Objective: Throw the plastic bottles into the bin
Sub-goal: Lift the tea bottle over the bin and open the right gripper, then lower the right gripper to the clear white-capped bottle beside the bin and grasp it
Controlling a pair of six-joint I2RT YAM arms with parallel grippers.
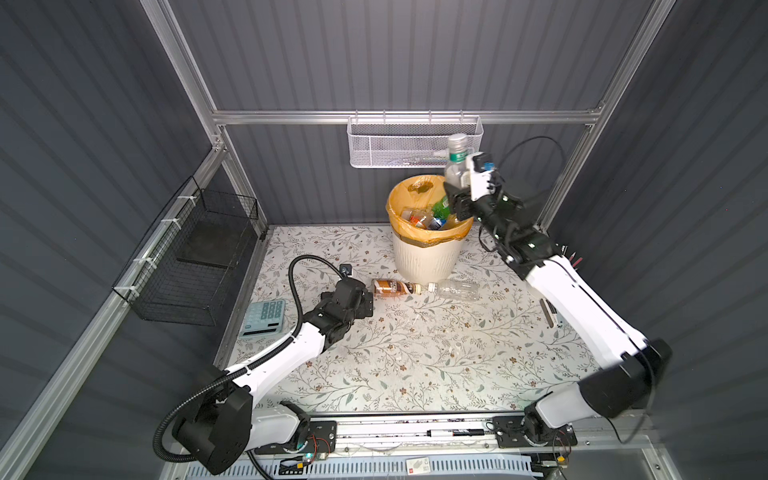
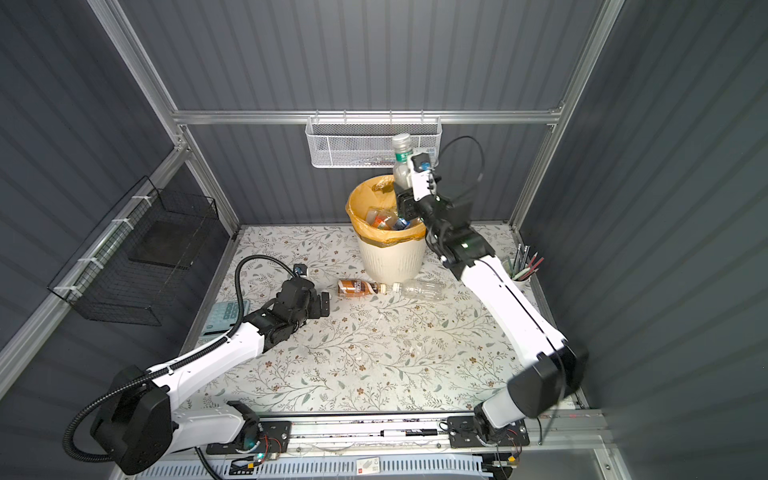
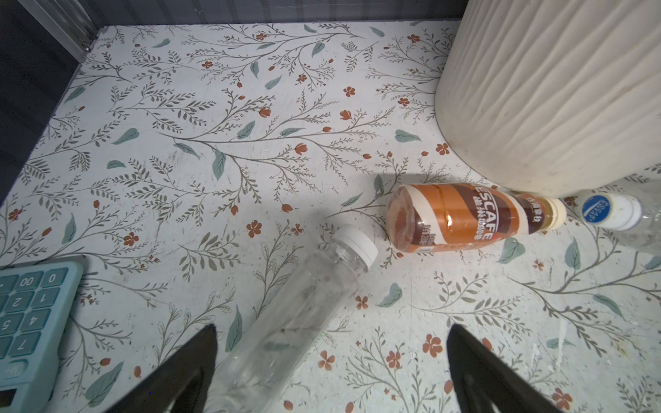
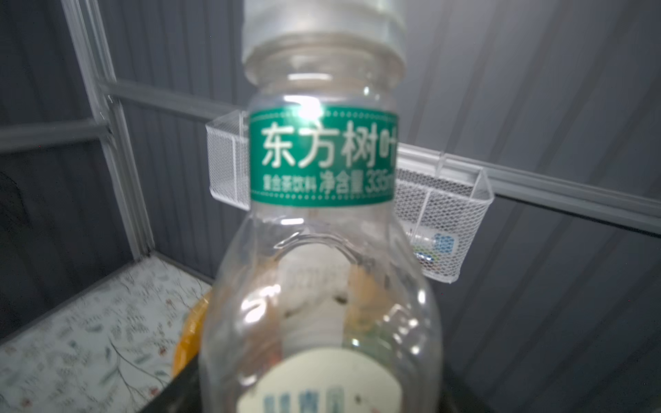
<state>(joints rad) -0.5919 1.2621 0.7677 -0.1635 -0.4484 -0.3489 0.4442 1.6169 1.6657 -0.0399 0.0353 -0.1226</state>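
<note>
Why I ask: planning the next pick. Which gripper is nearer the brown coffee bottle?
Left. The left gripper sits just beside the brown coffee bottle; the right gripper hangs above the bin.

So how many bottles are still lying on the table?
3. A white-capped clear bottle between the jaws of the open left hand; a brown coffee bottle beside the bin; a second clear bottle, cap facing its cap. Others could be hidden behind the bin.
</note>
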